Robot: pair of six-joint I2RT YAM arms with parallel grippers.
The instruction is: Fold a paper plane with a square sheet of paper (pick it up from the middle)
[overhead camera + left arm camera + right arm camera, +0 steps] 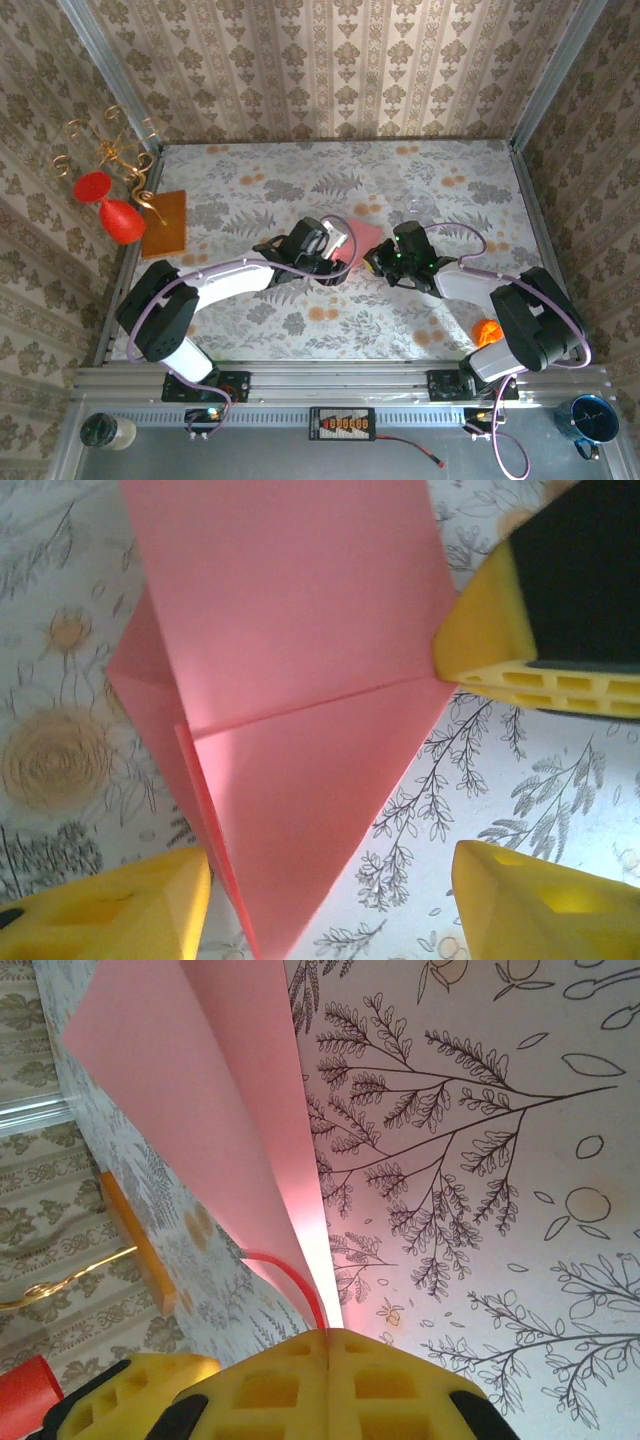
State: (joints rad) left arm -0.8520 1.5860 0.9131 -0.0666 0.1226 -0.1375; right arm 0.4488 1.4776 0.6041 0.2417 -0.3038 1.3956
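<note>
At table [450, 190] centre: paper [358, 238], partly folded, one edge lifted.
Right gripper [325, 1360]: fingers together, pinching paper's edge.
Left gripper [330, 870]: jaws apart, straddling the pointed end.
Handling: light, floppy, tears easily; likely best gripped on doubled crease.

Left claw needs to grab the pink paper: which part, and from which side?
On the pink paper, probably the folded point, approached from the left arm's side. The layers double there, so it should be stiffer. It lies between the fingers of the open left claw, and the shut right claw holds another corner.
</note>
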